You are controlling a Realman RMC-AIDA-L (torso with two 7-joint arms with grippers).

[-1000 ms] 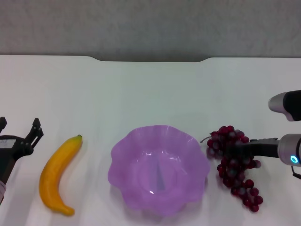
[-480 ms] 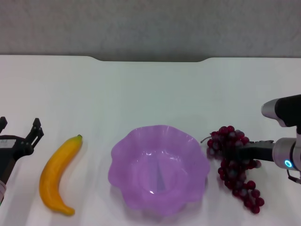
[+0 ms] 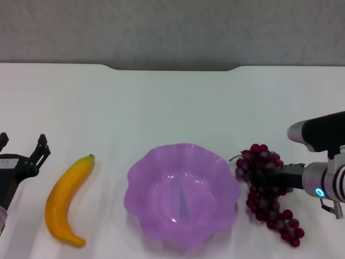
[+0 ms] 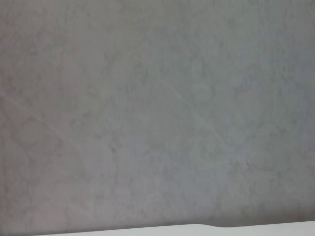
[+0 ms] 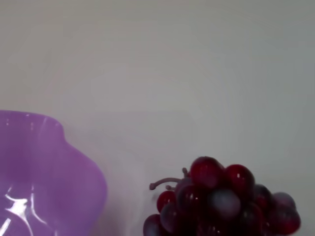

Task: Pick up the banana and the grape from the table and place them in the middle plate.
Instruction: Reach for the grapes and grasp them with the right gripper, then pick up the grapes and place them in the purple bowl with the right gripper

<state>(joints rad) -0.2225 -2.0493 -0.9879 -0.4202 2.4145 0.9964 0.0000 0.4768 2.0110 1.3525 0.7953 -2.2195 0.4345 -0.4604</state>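
The grape (image 3: 268, 193), a dark-red bunch, lies on the white table (image 3: 172, 108) just right of the middle plate (image 3: 181, 190), a translucent purple dish with a scalloped rim. My right gripper (image 3: 265, 176) reaches in from the right and is shut on the upper part of the bunch. The right wrist view shows the bunch (image 5: 224, 204) close up, with the plate's rim (image 5: 59, 162) beside it. The yellow banana (image 3: 67, 198) lies left of the plate. My left gripper (image 3: 22, 143) is open and empty, left of the banana.
The table's far edge has a notch (image 3: 172, 69) with a grey wall behind it. The left wrist view shows that wall (image 4: 157, 113) and a strip of the table's edge. Bare tabletop lies beyond the plate.
My right arm has moved left toward the plate. The top of the bunch has shifted slightly left with it. The left arm, banana and plate have not moved.
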